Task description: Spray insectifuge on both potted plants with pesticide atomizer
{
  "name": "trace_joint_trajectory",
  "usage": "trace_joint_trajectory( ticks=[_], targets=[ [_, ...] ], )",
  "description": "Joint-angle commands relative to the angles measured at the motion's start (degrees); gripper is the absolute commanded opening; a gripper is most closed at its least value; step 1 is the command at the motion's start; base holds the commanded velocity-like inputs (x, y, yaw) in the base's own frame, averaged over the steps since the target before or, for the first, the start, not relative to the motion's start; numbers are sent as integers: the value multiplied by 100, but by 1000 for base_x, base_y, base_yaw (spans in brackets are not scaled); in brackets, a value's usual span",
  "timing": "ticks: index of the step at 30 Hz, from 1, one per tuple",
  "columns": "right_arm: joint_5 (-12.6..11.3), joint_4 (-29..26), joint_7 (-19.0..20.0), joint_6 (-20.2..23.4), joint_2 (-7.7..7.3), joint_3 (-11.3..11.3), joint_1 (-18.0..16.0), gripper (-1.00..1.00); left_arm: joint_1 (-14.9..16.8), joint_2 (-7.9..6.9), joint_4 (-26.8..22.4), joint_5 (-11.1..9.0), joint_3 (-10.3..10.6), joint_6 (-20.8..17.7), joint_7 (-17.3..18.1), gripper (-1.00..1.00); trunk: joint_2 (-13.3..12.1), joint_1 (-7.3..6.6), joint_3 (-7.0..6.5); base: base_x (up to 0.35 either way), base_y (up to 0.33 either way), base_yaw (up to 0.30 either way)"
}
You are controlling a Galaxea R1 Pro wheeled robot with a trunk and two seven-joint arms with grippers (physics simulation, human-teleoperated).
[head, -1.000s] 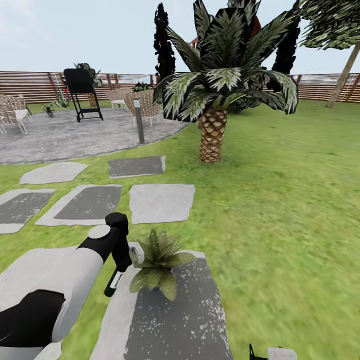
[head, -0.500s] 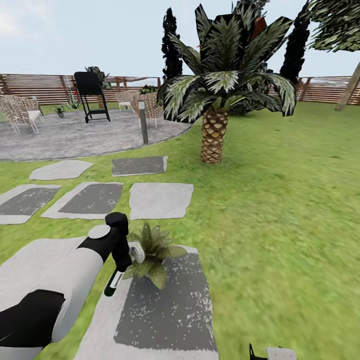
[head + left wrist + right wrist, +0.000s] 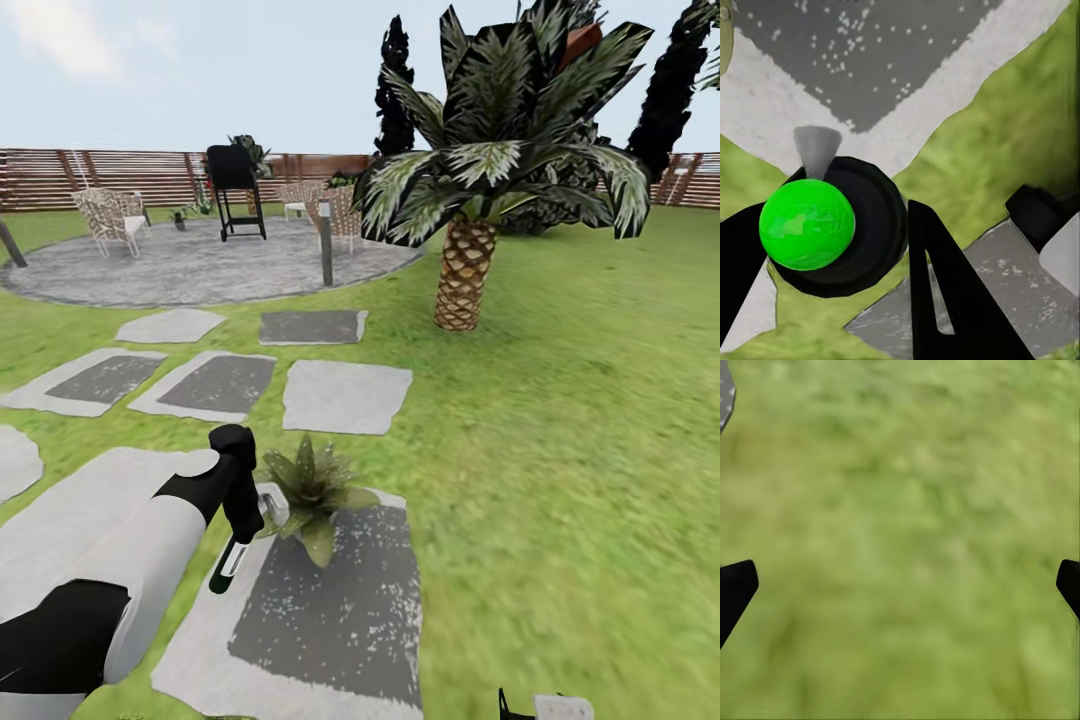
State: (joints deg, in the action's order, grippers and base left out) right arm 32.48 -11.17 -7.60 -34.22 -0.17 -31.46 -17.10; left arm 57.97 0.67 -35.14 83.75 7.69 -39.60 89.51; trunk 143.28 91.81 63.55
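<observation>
Atomizer (image 3: 232, 560) held in left gripper (image 3: 243, 520), long axis hanging downward, just left of the plant (image 3: 315, 490), nozzle side clear of its leaves. Right gripper (image 3: 900, 585) spread wide over grass, farther off.

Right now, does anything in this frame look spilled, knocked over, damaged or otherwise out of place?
Nothing stands out. The potted plant sits upright on its stepping stone, the left gripper holds the pesticide atomizer beside it, and the patio chairs and grill stand upright.
</observation>
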Motion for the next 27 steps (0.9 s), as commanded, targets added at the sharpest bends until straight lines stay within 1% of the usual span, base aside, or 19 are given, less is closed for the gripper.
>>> trace_joint_trajectory(
  ticks=[1, 11, 15, 18, 20, 22, 24, 25, 27],
  targets=[
    [63, 9, -44, -15, -1, -18, -4, 100, 4, -1, -2, 45, 8, -84, 49, -100, 2, 0, 5, 83, -272, 276],
    [63, 9, -40, -14, -1, -19, -4, 100, 3, -13, -2, 45, 7, -145, 49, -100, 2, 0, 5, 15, -273, 272],
    [60, 9, -40, -14, -1, -18, -4, 100, -8, -38, 10, 45, 5, -151, 49, -100, 2, 0, 5, 0, -274, 79],
    [63, 12, -40, -14, -1, -20, -4, 100, -148, -53, 61, 11, -27, -150, 49, -100, 2, 0, 5, 0, -274, 11],
    [64, 10, -42, -14, -1, -18, -4, 100, -294, -34, 72, -18, -152, -152, 37, -100, 2, 0, 5, 0, -271, 3],
    [64, 10, -42, -14, -1, -18, -2, 100, -379, -12, 76, -41, -449, -149, -186, -100, 2, 0, 5, 15, -270, 1],
    [64, 10, -42, -14, -1, -18, -3, 100, -406, -5, 71, -47, -697, -146, -253, -100, 2, 0, 5, 61, -269, 0],
    [64, 10, -41, -14, -1, -19, -4, 100, -412, -7, 62, -45, -785, -145, -289, -100, 2, 0, 5, 79, -269, 0],
    [65, 9, -40, -14, -1, -18, -4, 100, -416, -12, 58, -43, -851, -145, -372, -100, 2, 0, 5, 86, -269, 0]
  ],
)
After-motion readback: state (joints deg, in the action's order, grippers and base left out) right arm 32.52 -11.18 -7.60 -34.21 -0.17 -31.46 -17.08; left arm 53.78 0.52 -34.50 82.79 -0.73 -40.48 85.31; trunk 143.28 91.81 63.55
